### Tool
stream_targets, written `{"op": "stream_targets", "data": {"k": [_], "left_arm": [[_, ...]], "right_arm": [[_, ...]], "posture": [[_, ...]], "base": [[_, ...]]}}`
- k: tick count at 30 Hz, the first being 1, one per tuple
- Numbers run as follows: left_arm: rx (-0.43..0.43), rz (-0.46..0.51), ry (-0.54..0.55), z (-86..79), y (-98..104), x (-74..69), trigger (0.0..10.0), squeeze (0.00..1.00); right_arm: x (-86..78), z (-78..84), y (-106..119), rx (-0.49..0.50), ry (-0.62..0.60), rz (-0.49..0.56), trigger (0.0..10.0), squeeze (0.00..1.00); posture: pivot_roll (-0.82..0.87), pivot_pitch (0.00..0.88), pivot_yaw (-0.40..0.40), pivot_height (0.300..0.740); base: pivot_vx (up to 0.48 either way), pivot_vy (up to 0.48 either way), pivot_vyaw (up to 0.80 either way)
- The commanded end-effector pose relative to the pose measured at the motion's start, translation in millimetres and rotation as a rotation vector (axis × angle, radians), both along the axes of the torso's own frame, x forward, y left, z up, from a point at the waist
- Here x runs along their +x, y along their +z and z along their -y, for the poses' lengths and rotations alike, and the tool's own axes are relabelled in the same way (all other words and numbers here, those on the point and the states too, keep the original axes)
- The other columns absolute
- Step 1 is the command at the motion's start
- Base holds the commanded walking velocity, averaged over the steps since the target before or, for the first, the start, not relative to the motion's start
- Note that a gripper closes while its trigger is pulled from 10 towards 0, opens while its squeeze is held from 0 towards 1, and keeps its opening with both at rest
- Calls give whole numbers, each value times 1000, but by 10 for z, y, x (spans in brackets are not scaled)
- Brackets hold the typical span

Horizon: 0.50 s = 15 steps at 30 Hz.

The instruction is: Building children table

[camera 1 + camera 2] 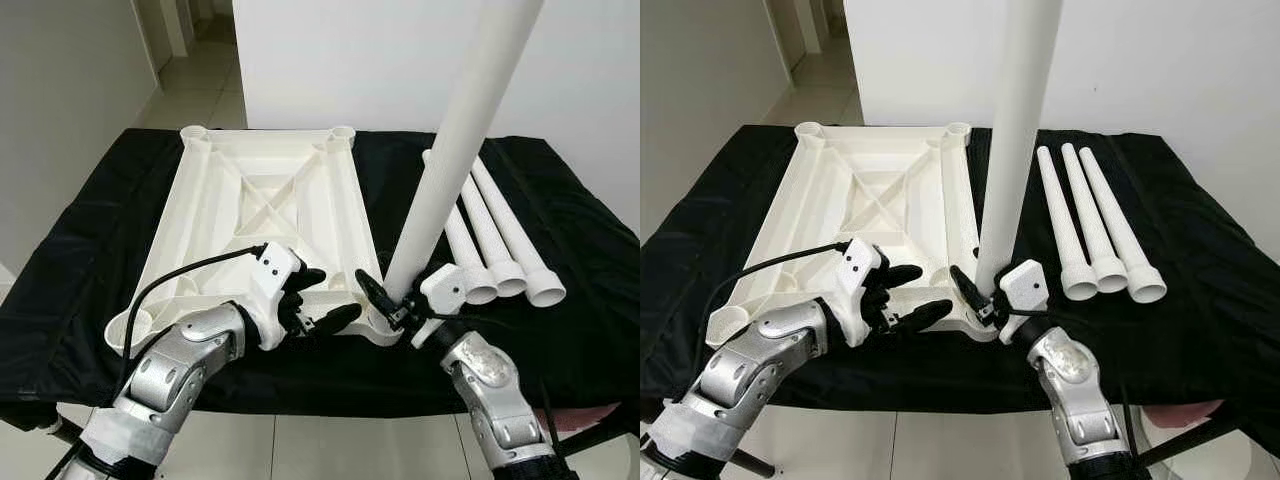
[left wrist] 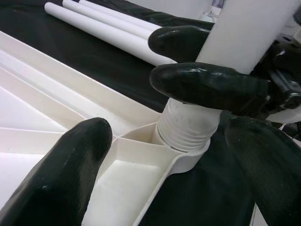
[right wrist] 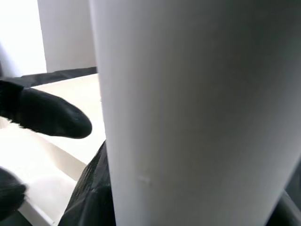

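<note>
Tabletop point(image 1: 260, 215): one white plastic top, lying upside down on the black cloth point(image 1: 90, 240) before you, ribs up, with four corner sockets; two far ones stand empty, as does the near left one.
Upright leg point(image 1: 450, 150): one white leg stands in the near right socket point(image 2: 186, 155), leaning slightly to your right; its threaded end sits in the socket's mouth, threads partly visible in the left wrist view.
Spare legs point(image 1: 1095, 225): three, lying side by side on the cloth to the right of the top, wide ends toward you, well apart from both grippers.
Right gripper point(image 1: 395, 300): your right fingers are clamped on the upright leg just above the socket; the right wrist view looks straight onto the leg's white wall.
Left gripper point(image 1: 315, 300): your left fingers are spread apart over the top's near edge, just beside the socket; one fingertip rests on or just over a rib, and you cannot tell whether it touches.
Total legs: four, one standing, three lying.
</note>
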<state>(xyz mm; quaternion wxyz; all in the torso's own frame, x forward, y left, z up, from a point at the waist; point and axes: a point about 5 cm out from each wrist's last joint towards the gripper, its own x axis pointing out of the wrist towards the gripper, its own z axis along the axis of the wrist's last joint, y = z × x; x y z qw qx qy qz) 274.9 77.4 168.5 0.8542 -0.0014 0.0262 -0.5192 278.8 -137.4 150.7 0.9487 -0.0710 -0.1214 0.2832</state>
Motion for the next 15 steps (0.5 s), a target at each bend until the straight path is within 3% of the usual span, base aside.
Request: {"op": "stream_targets", "data": {"k": [1,15], "left_arm": [[7,-13,-118,10,-16,-74,10000,0],[0,-26,-114,3,-11,-102,10000,0]], "right_arm": [[-1,120,-354,-19,-80,-194,10000,0],[114,102,-388,105,-172,-311,10000,0]], "posture": [[28,103,56,740],[40,115,47,740]], "base": [[0,0,0],[0,0,0]]}}
